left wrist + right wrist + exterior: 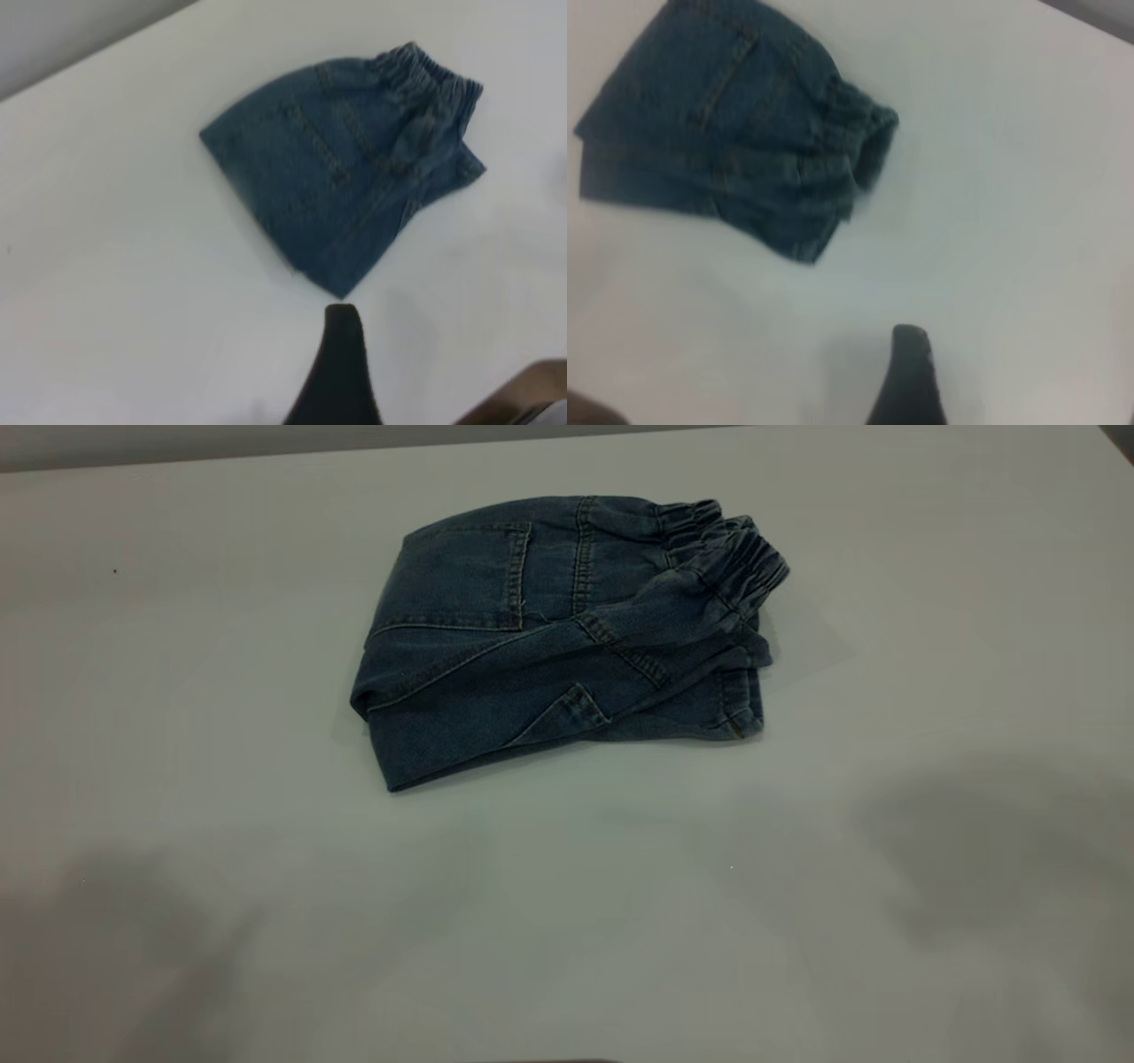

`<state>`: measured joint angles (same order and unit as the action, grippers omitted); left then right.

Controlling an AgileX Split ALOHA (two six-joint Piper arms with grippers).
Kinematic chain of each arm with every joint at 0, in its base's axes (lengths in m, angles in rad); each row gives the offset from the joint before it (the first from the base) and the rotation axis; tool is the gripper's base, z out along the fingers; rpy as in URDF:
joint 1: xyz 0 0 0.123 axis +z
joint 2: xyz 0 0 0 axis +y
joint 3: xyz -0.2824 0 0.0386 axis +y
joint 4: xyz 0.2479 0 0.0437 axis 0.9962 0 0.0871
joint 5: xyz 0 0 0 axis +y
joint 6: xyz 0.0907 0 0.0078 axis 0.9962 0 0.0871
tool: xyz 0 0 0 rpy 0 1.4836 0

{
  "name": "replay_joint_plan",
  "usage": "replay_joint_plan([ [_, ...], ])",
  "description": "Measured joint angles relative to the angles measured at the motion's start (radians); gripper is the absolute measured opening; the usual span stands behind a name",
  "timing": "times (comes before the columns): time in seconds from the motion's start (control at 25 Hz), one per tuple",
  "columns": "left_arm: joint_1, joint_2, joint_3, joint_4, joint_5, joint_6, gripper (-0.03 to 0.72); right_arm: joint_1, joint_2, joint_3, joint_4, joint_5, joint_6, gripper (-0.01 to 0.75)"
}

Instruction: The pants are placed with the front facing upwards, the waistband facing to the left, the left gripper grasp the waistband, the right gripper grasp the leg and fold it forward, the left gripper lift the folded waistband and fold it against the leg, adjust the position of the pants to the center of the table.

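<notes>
Table [177, 691] bare except pants [549, 646], folded, roughly mid-table, slightly toward far edge.
Waistband [735, 558] points to right arm's side. Both grippers off the cloth, near side; finger state: cannot tell. Neither arm clearly nearer.

It looks like a lab or test room: a plain, pale grey surface [177, 691] fills the view, with a bare wall [133, 447] behind.

Neither arm reaches into the exterior view. Left gripper [341, 372] shows one dark fingertip in its wrist view, holding nothing. Right gripper [908, 381] likewise: a single dark fingertip, nothing against it.
</notes>
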<state>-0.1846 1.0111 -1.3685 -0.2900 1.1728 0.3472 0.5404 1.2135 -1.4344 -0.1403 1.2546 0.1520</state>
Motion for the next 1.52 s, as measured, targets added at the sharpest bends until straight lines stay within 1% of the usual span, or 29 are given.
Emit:
replay_joint_plan([
  [0.24,0.000,-0.180,0.217,0.007,0.000,-0.036,0.577,0.000,-0.358,0.293,-0.002,0.007,0.024,0.491],
  [0.52,0.000,-0.372,0.506,0.034,0.000,-0.129,0.577,0.000,-0.729,0.585,-0.034,0.011,0.091,0.491],
  [0.72,0.000,-0.490,0.706,0.104,-0.004,-0.187,0.577,0.000,-0.897,0.765,-0.065,0.014,0.115,0.491],
  [0.88,0.000,-0.563,0.827,0.112,-0.004,-0.201,0.577,0.000,-0.978,0.882,-0.122,0.014,0.116,0.491],
  [0.96,0.000,-0.593,0.844,0.114,-0.007,-0.202,0.577,0.000,-1.002,0.922,-0.144,0.015,0.117,0.491],
  [1.04,0.000,-0.624,0.844,0.116,-0.026,-0.201,0.577,0.000,-1.019,0.929,-0.157,0.009,0.123,0.491],
  [1.16,0.000,-0.646,0.858,0.131,-0.056,-0.198,0.577,0.000,-1.034,0.932,-0.152,-0.040,0.202,0.491],
  [1.28,0.000,-0.648,0.872,0.134,-0.060,-0.199,0.577,0.000,-1.034,0.941,-0.119,-0.094,0.265,0.491],
  [1.36,0.000,-0.648,0.876,0.134,-0.059,-0.199,0.577,0.000,-1.034,0.947,-0.092,-0.100,0.257,0.491],
  [1.52,0.000,-0.648,0.876,0.134,-0.059,-0.198,0.577,0.000,-1.034,0.959,-0.020,-0.104,0.162,0.491],
])
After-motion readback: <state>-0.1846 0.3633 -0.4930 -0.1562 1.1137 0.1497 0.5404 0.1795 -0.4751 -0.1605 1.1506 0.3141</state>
